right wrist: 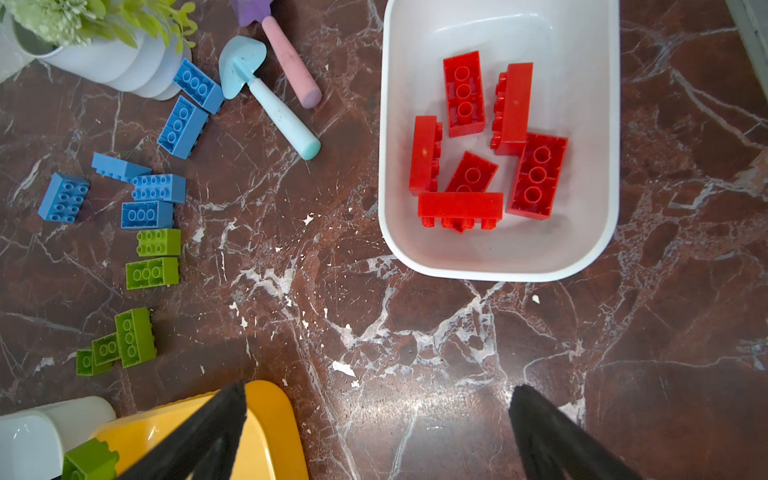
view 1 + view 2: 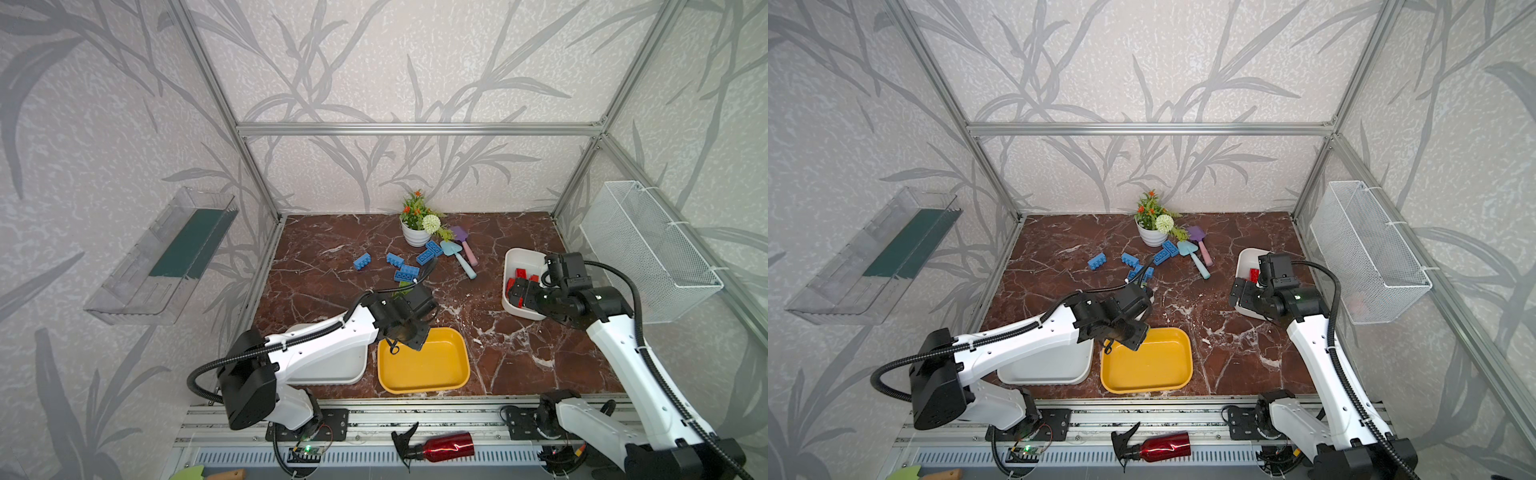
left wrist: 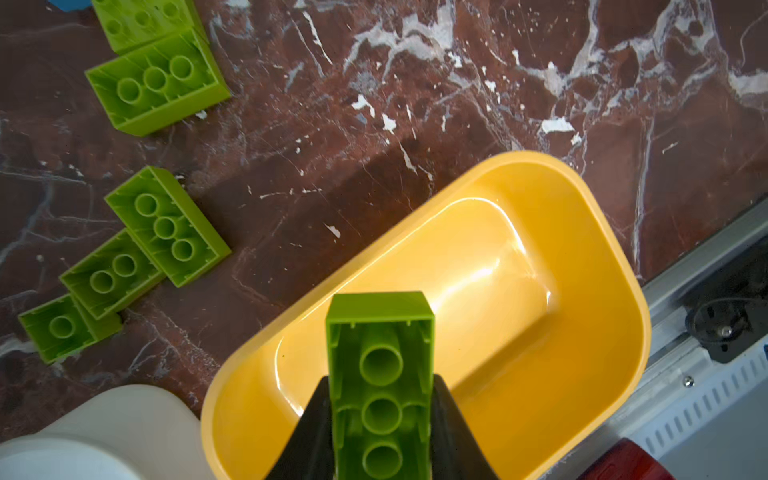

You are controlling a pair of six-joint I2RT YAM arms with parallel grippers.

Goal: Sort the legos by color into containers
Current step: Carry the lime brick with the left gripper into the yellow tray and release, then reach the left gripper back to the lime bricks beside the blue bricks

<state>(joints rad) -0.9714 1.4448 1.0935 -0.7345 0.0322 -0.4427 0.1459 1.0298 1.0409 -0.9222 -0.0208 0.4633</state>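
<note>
My left gripper (image 3: 381,379) is shut on a lime green lego (image 3: 380,320), held lengthwise over the far left end of the yellow container (image 3: 519,332). In both top views that gripper (image 2: 405,332) hangs at the yellow container's (image 2: 432,365) far left corner. Several green legos (image 3: 166,226) lie on the marble just beyond it. Blue legos (image 1: 183,126) are scattered near the flower pot. Several red legos (image 1: 463,93) lie in the right white container (image 1: 582,62). My right gripper (image 1: 378,388) stands open and empty above bare marble beside that container. A second white container (image 2: 332,370) sits under the left arm.
A white flower pot (image 2: 415,235) and pastel toy shovels (image 2: 457,257) stand at the back middle. A wire mesh basket (image 2: 648,249) hangs on the right wall and a clear shelf (image 2: 166,257) on the left. A red spray bottle (image 2: 444,446) lies on the front rail.
</note>
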